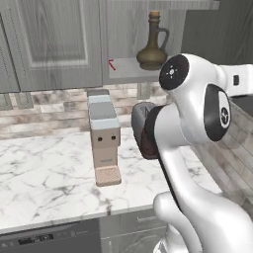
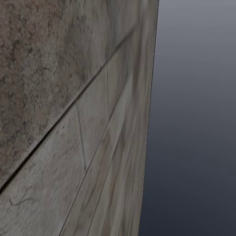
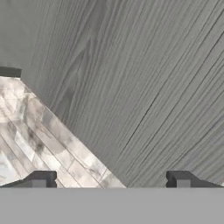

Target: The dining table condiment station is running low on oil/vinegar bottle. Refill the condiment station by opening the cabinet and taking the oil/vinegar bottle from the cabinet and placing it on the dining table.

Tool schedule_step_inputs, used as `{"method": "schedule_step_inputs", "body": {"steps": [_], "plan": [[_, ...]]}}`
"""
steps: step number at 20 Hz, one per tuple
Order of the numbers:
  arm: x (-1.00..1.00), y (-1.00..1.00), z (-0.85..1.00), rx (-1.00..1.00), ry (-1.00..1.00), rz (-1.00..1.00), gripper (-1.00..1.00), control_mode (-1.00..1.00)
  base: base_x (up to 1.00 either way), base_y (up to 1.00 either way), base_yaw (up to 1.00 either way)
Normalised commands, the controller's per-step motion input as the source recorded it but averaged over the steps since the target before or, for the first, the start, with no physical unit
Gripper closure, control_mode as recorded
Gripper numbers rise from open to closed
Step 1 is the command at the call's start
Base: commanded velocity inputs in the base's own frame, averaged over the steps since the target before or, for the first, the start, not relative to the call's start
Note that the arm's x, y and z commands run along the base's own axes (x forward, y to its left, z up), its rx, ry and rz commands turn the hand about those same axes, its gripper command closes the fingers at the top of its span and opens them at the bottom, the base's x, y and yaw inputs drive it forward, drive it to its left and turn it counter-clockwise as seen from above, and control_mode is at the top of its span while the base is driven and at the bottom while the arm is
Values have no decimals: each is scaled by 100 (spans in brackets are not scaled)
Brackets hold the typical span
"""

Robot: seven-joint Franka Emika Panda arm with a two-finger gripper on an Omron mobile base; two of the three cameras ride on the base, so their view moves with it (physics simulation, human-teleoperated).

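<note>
The oil/vinegar bottle, dark olive-green with a tan cork, stands upright on the shelf of the open cabinet at the upper middle of the left base view. My white arm rises in front of it at the right. In the hand view, my gripper is open with nothing between its fingertips. It faces a grey wood-grain panel close up, with tiled backsplash at the lower left. The dining table is out of view.
A closed grey cabinet door is left of the open compartment. A tan and grey appliance stands on the marble counter below. A tiled wall runs close along the right base view.
</note>
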Motion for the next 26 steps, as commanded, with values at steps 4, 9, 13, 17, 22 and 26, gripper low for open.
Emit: {"method": "schedule_step_inputs", "body": {"steps": [4,9,13,17,22,26], "plan": [[19,29,-3,15,-43,34,-100,-100,0,0,0],[28,26,0,14,-45,34,-100,-100,0,0,0],[35,10,22,5,-34,17,-100,-100,0,0,0],[33,0,41,0,-25,2,-100,-100,0,0,0],[40,5,41,0,-5,-7,-100,-100,0,0,0],[54,1,23,0,0,0,-100,-100,0,0,0]]}}
